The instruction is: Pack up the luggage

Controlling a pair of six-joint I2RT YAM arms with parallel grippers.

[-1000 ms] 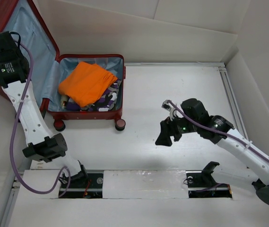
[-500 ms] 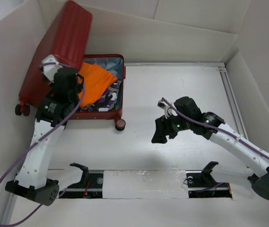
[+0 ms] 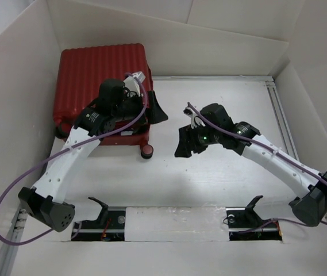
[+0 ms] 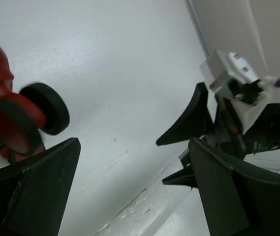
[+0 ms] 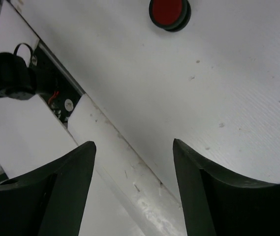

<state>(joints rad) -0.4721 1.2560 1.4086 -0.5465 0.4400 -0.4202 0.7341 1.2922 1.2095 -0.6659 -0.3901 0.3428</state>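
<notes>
One suitcase (image 3: 97,72), one wheel (image 3: 146,151), one left tool (image 3: 158,110), one right tool (image 3: 185,146)

The white table (image 3: 232,109) stood boxed in by pale walls. The luggage (image 3: 97,69) lay flat on it, closed, its ribbed red shell facing up, in the far left corner close to both walls. A dark wheel (image 3: 146,151) with a red hub stuck out at the luggage's near right corner. Well to the right of the luggage, a metal rail (image 3: 282,126) ran along the side wall. Nearer than the luggage, a white strip (image 3: 174,223) lay across the table's near edge.
</notes>
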